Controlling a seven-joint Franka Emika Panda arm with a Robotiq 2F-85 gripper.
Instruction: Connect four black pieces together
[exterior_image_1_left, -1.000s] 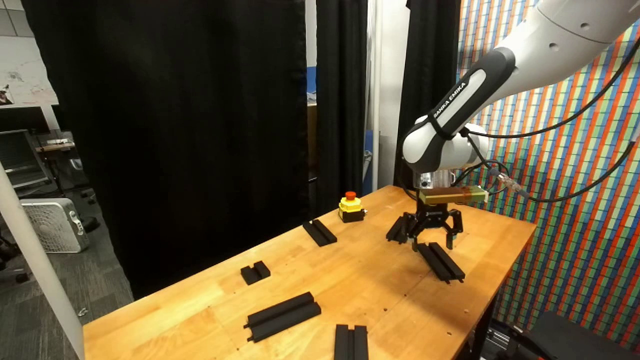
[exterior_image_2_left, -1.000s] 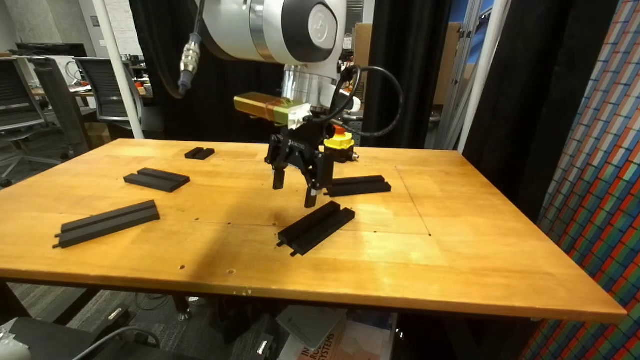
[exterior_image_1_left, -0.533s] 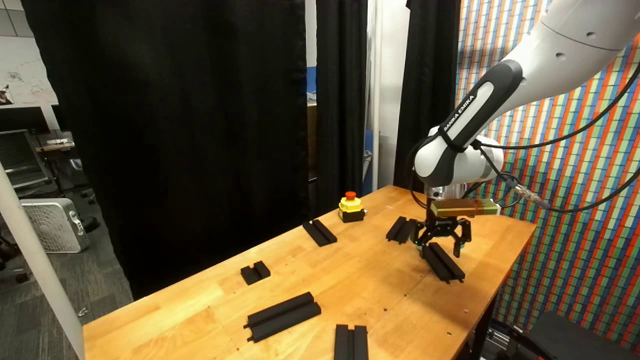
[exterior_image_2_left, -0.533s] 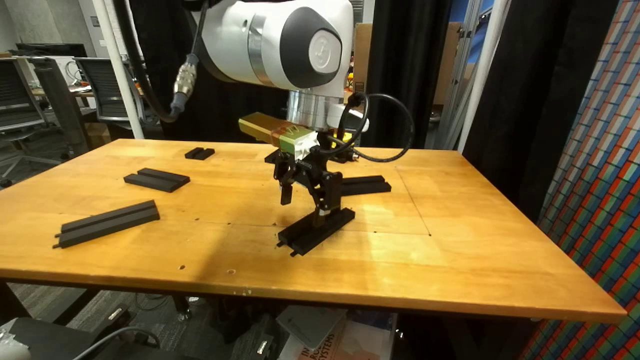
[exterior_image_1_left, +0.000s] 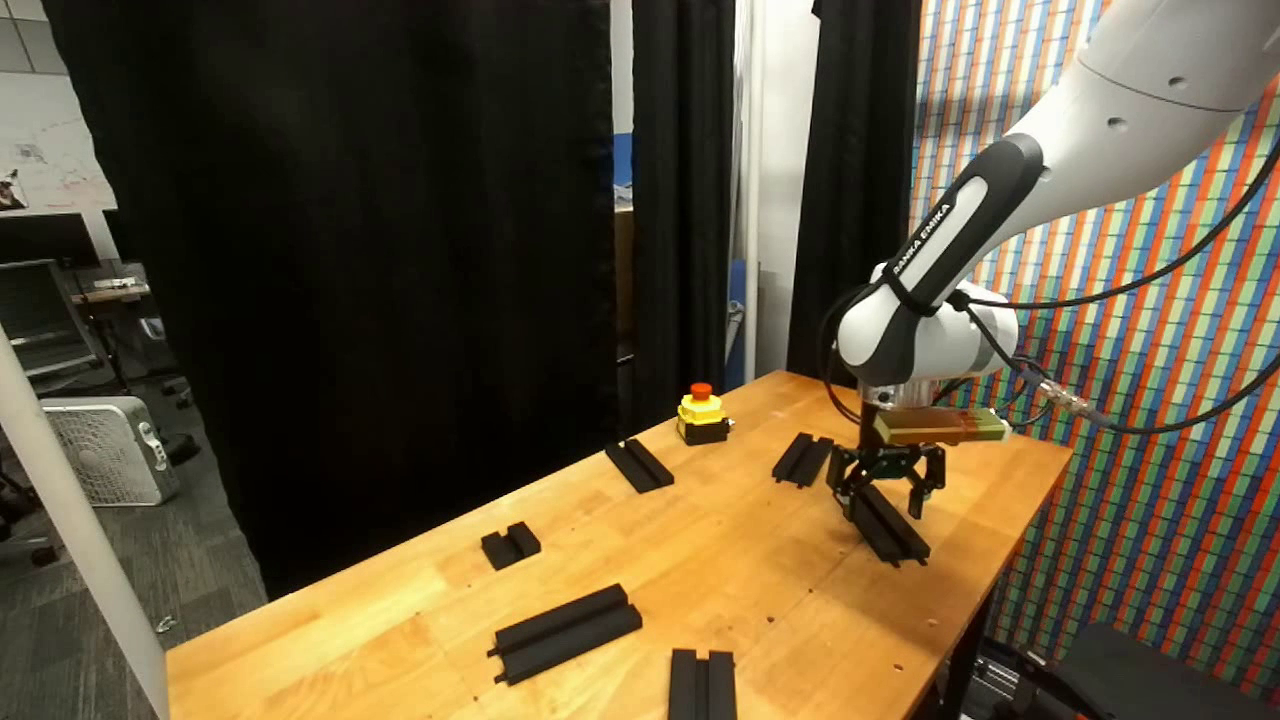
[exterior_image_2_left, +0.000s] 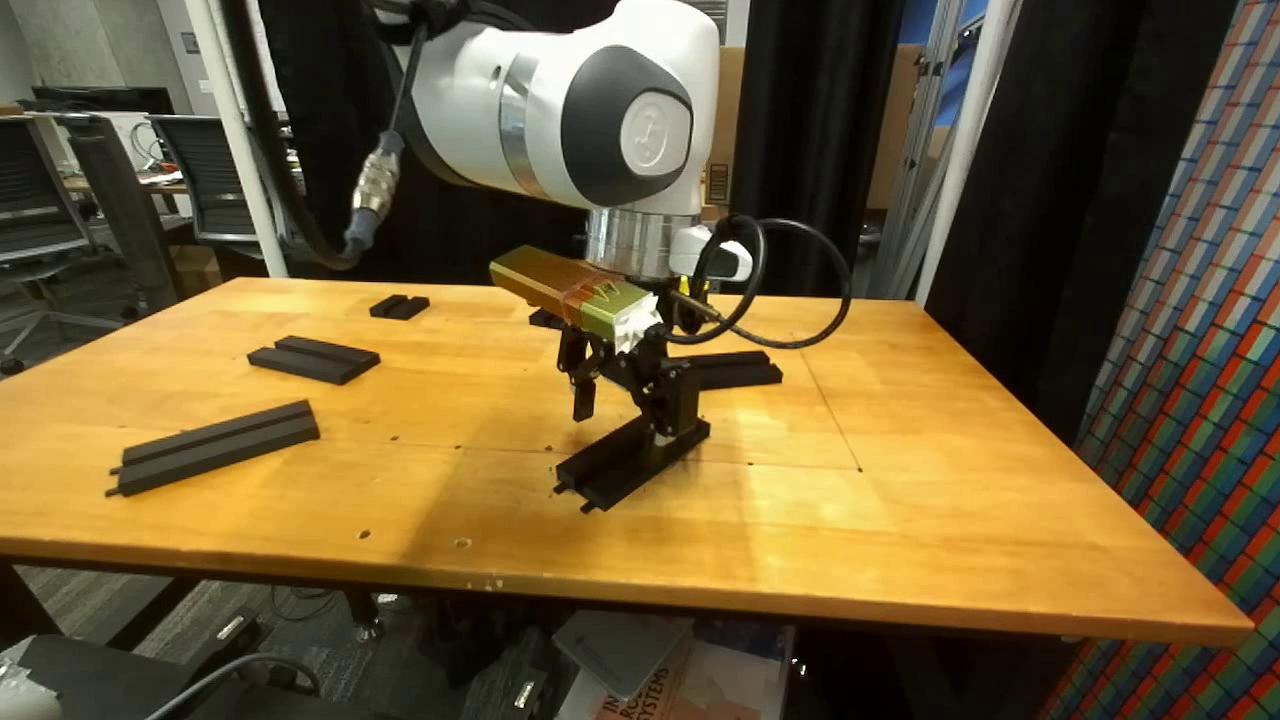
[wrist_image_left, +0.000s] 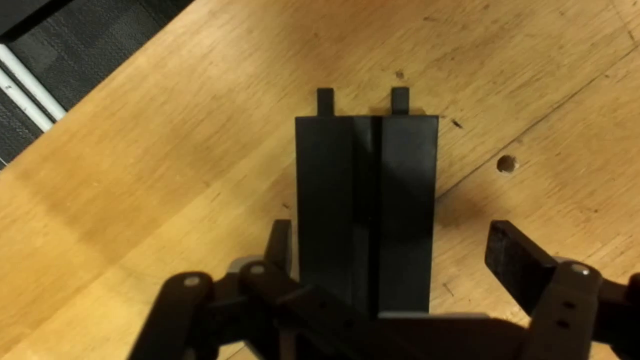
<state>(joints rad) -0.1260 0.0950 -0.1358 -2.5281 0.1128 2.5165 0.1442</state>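
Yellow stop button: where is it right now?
In an exterior view, the yellow stop button stands on the table in front of a black curtain, beyond and right of the nearest black slab.

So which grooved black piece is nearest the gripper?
The black bar straddled by the open gripper: in the wrist view it alone lies between the jaws; even the neighbouring piece lies outside them.

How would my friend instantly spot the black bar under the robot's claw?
On the wooden table, look below the open gripper. A long, grooved black bar lies there, two small pegs at one end. A nearby bar looks similar, but only this one shows between the gripper's jaws in the wrist view.
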